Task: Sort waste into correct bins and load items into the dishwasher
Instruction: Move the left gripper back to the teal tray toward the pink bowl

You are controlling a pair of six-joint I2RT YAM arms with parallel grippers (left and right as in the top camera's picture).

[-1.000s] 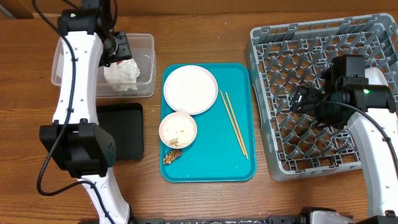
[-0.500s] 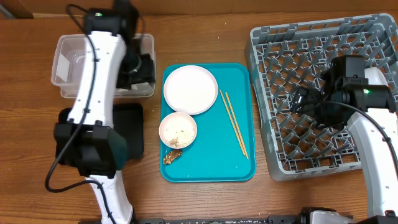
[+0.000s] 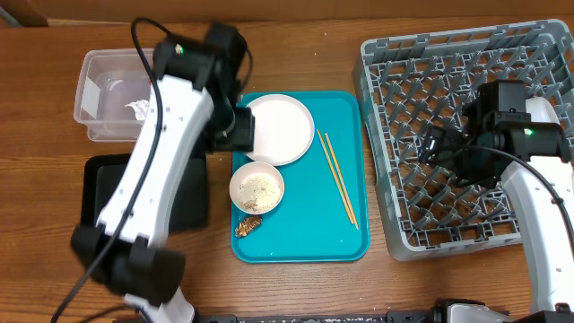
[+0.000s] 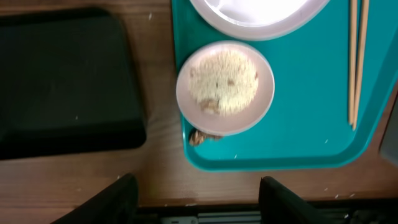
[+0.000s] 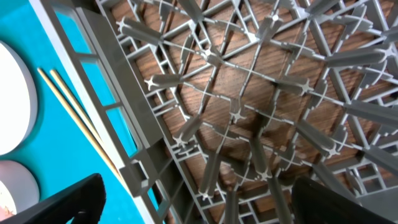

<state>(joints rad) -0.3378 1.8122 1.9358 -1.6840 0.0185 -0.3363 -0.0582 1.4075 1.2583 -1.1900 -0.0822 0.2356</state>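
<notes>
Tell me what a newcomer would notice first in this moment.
The bright teal tray in the middle draws the eye, carrying a white plate, a small bowl of rice and a pair of chopsticks. To its right sits the big grey dish rack, a white dish partly visible in it, with the open right gripper above it. The left gripper hangs open over the tray's left side, holding nothing.

Teal tray (image 3: pixel 305 215), grey rack (image 3: pixel 421 81), perhaps brownish lump (image 3: pixel 248 226).
</notes>
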